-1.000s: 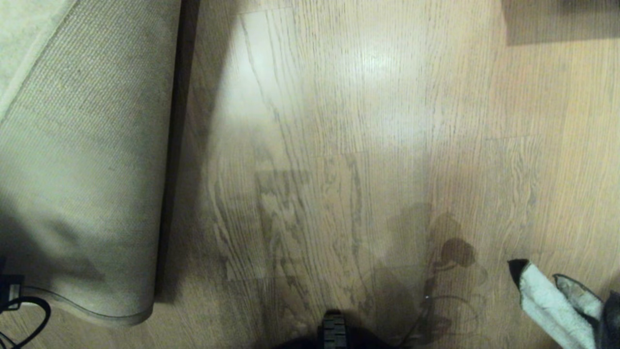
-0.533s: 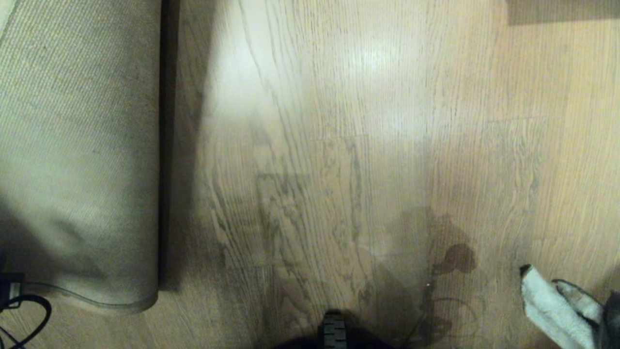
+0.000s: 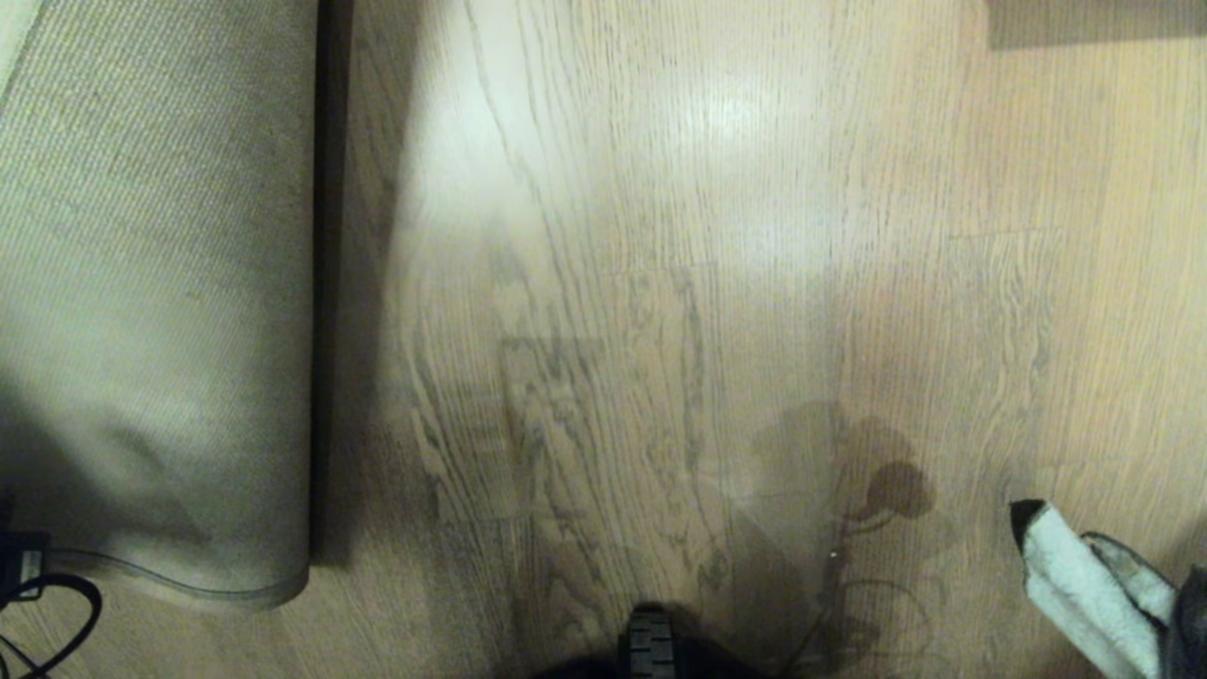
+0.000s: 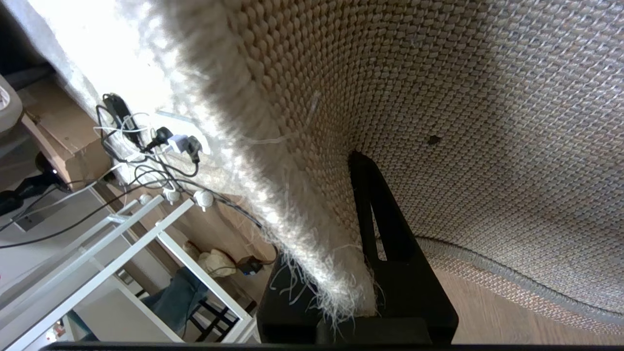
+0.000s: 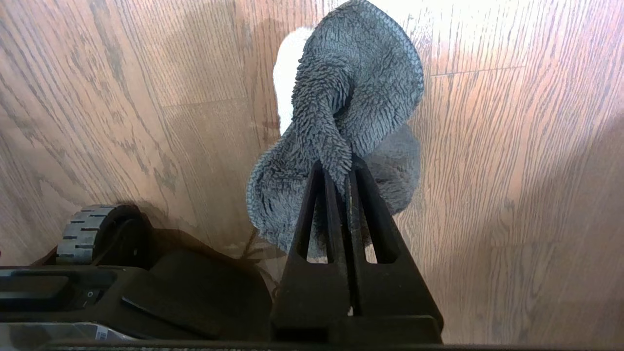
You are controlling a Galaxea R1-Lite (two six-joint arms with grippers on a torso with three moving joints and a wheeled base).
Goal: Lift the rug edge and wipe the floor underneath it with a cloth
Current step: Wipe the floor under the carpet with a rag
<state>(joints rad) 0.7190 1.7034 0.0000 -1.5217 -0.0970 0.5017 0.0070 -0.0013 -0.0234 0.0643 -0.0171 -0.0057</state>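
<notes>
The rug [image 3: 160, 283] is folded back on the left of the head view, its coarse tan backing facing up and its bound rug edge [image 3: 189, 589] curving along the near end. In the left wrist view my left gripper [image 4: 336, 165] is shut on the rug's frayed corner. One black finger [image 4: 380, 219] presses the backing and the other is hidden behind the pile. The rug edge [image 4: 512, 278] hangs well above the floor [image 4: 487, 317]. Bare wood floor [image 3: 707, 283] lies to the right of the fold. My right gripper [image 5: 337, 165] is shut on the grey fluffy cloth [image 5: 356, 87], which hangs at the lower right [image 3: 1075, 585].
The robot base's wheel [image 3: 651, 646] sits at the bottom centre and shows again as a wheel [image 5: 80, 229] beside the right gripper. A black cable [image 3: 57, 604] loops at the lower left. Plugs and cables [image 4: 151, 141] and a white frame [image 4: 122, 234] stand beyond the rug.
The whole head view has swung a little, so the camera moved; the rug's fold now runs straight up the picture. Both grips look the same.
</notes>
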